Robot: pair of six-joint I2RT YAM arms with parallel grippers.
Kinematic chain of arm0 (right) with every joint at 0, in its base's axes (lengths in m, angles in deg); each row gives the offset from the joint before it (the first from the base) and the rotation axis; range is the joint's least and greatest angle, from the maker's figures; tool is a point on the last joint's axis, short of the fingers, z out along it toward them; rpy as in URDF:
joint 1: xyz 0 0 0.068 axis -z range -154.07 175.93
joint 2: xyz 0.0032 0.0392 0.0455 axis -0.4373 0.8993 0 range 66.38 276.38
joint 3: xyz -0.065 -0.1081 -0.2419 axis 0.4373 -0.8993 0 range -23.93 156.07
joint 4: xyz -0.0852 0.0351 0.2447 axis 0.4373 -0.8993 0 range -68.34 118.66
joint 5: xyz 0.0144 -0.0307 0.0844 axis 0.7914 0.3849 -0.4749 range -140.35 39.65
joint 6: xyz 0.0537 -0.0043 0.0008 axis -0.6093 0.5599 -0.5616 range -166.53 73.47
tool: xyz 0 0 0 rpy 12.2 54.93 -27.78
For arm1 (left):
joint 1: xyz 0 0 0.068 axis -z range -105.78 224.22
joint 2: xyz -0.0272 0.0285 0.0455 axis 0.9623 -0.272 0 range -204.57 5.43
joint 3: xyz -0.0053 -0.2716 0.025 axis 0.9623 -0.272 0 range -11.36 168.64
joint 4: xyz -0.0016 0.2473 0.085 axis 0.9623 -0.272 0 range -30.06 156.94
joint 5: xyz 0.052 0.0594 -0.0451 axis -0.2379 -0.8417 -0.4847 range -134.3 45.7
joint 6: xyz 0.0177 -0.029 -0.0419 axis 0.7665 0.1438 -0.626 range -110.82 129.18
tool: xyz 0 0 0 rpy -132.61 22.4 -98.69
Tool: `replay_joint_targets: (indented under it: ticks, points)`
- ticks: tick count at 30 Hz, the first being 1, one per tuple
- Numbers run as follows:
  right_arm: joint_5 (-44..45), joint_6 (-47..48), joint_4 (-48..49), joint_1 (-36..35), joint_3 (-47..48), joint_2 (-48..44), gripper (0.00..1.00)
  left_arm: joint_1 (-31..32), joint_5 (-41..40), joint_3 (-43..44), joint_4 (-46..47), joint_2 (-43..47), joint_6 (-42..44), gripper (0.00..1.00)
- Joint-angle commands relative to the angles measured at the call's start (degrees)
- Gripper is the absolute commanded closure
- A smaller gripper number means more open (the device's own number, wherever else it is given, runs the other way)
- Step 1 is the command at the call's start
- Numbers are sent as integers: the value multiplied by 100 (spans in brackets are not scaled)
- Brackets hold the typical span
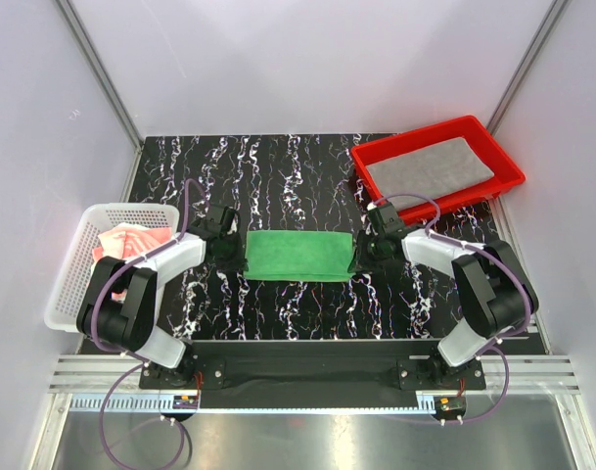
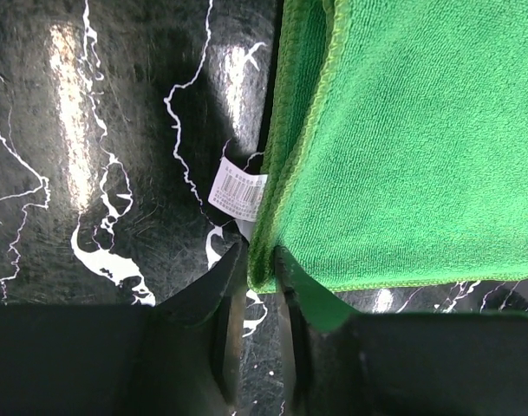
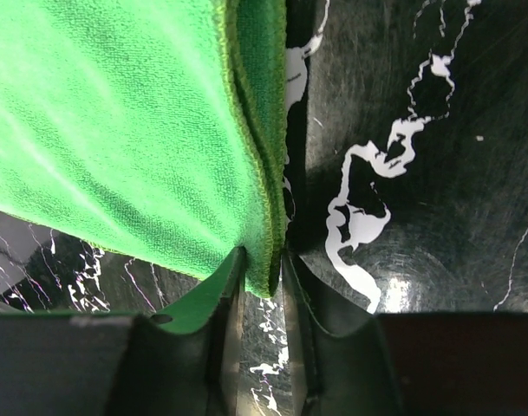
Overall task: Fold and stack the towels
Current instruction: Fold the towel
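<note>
Your left fingers (image 2: pixel 257 286) and right fingers (image 3: pixel 262 277) both pinch the soft, limp green towel (image 1: pixel 298 255) at its folded end edges; lift evenly.

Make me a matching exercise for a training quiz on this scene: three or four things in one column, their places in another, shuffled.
Things:
1. grey towel
2. green towel
3. pink towel
4. white label

Places:
A. in the white basket
B. on the table between the two arms
C. in the red tray
D. at the green towel's edge, by the left tool

Pairs: 1-C, 2-B, 3-A, 4-D
</note>
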Motion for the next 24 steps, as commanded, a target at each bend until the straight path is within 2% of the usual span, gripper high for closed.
replay_joint_targets:
  ticks: [1,5,6,8,9,11,13,18,24]
  points:
    - [-96,-93,78,8,-85,-242,69,4,76,138,-16,162,2,76]
    - [-70,-85,86,17,-138,-321,69,4,94,172,-25,127,-16,87]
    - [-70,-93,78,17,-138,-347,70,4,120,190,-34,127,-7,92]
    - [-70,-85,51,8,-121,-374,70,-4,111,243,-95,136,-16,95]
    - [-61,-85,34,17,-86,-417,64,4,111,295,-121,144,-16,95]
    - [-87,-85,-19,8,-59,-479,60,4,129,339,-200,162,2,89]
    - [-96,-128,-37,8,-68,-593,60,4,112,375,-253,249,19,75]
    - [-131,-199,-2,8,-129,-638,61,4,217,313,-254,434,-16,71]
    - [-175,-252,51,8,-217,-576,61,4,314,217,-166,312,-16,71]
